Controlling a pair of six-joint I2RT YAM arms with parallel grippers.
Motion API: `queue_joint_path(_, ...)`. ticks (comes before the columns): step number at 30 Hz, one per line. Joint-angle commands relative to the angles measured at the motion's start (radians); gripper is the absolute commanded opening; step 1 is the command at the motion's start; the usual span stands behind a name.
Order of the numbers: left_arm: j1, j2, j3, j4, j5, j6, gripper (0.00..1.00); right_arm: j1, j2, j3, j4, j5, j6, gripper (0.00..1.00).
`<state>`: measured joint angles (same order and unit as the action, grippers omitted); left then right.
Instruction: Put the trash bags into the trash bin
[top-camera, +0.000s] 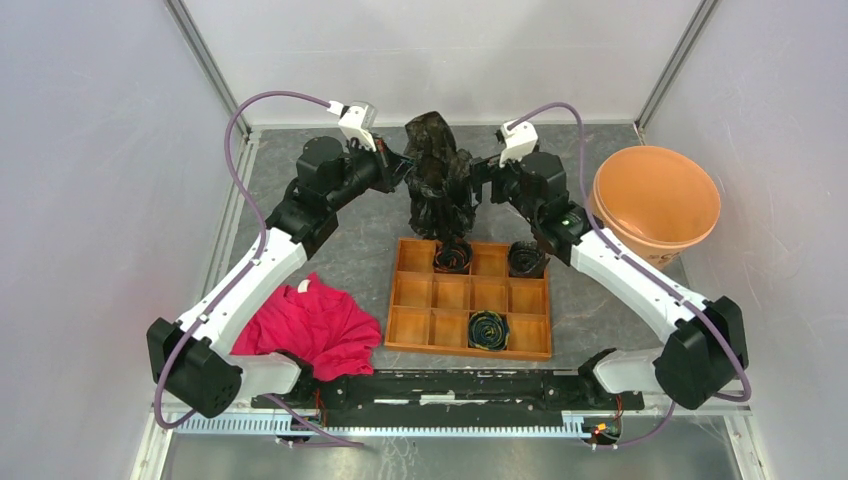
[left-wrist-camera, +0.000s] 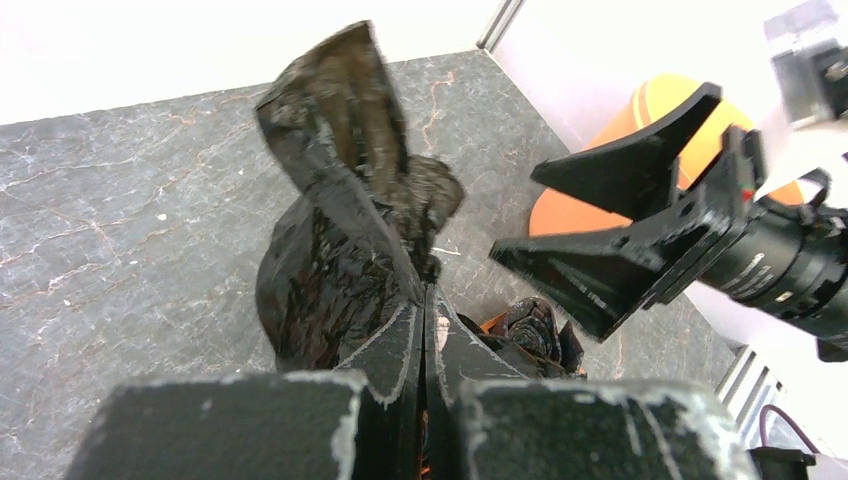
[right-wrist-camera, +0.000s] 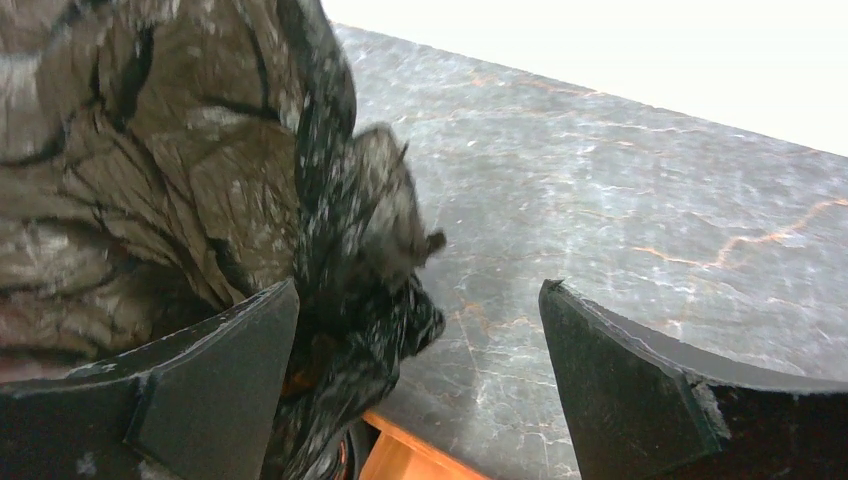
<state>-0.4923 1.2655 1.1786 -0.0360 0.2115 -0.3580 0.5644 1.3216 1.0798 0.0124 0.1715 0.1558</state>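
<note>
Crumpled black bag (top-camera: 438, 172), apart from orange bin (top-camera: 655, 198)

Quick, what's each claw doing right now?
Left claw: closed on the black trash bag.
Right claw: open, holding nothing.

Clamped tight on wrinkled, glossy black trash bag (left-wrist-camera: 330, 230) by left tool (left-wrist-camera: 428, 300), over grey marbled surface (left-wrist-camera: 130, 200). Just right of the bag, right tool (left-wrist-camera: 515, 212) spread wide, not touching it. Farther right, orange trash bin (left-wrist-camera: 580, 210).
</note>
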Motion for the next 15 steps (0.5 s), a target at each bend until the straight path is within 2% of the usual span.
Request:
queue_joint_path(1,0.001,-0.035,-0.005,0.026,-0.015,0.051,0.02,-0.002,0.054,-0.039,0.104,-0.200,-0.106,0.98)
queue_joint_path(5,0.001,-0.037,-0.007,0.026,-0.019,0.063,0.02,-0.023,0.138,-0.030,0.200,-0.300,-0.207,0.98)
queue_joint_path(10,-0.007,-0.047,-0.017,0.033,0.007,0.108,0.02,-0.097,0.277,0.094,0.219,-0.507,-0.218,0.98)
queue_joint_path(15,-0.034,-0.058,-0.035,0.033,0.160,0.233,0.02,-0.125,0.321,0.166,0.211,-0.563,-0.186,0.98)
